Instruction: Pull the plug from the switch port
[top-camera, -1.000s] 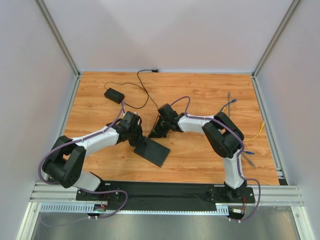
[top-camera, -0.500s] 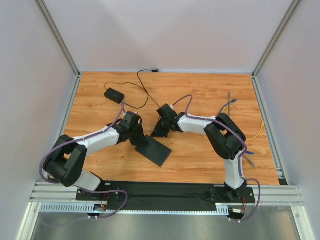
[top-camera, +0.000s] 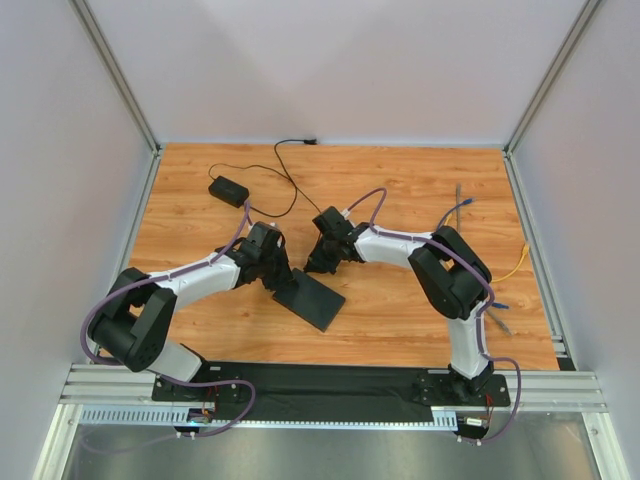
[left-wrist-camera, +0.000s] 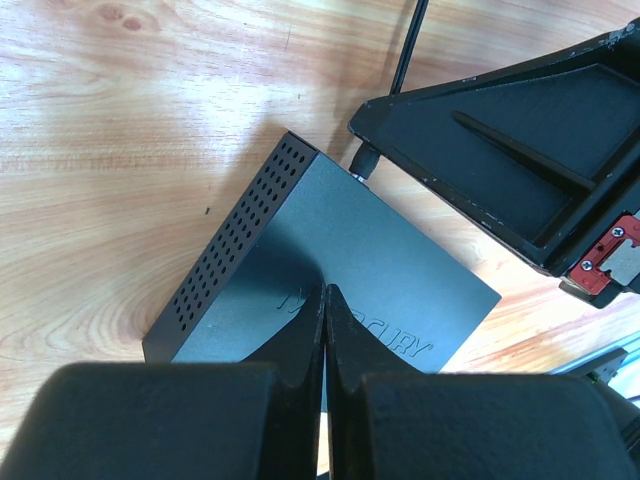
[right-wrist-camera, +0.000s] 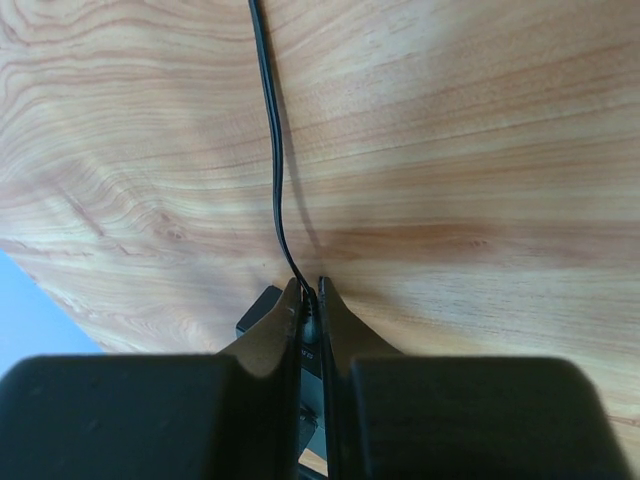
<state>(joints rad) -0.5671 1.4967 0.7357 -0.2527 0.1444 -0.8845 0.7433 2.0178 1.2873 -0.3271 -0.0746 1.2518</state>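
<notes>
Matte-black switch (top-camera: 312, 298) lies mid table (top-camera: 420, 190). Left pincer (left-wrist-camera: 325, 292), closed and empty, pins its top. Right pincer (right-wrist-camera: 308, 292) clamps the plug (left-wrist-camera: 362, 160) at its twelve-o'clock edge. Extraction's on: next, a straight pull toward twelve.

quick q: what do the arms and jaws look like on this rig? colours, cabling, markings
Left arm and right arm: white link shells, chunky black joint housings. A purple cable loops loosely along each. Jaws are matte black, broad at the root, tapering to thin wedge tips. One red fitting with a screwed metal tab shows on the right arm's jaw mount. No readable markings.
</notes>
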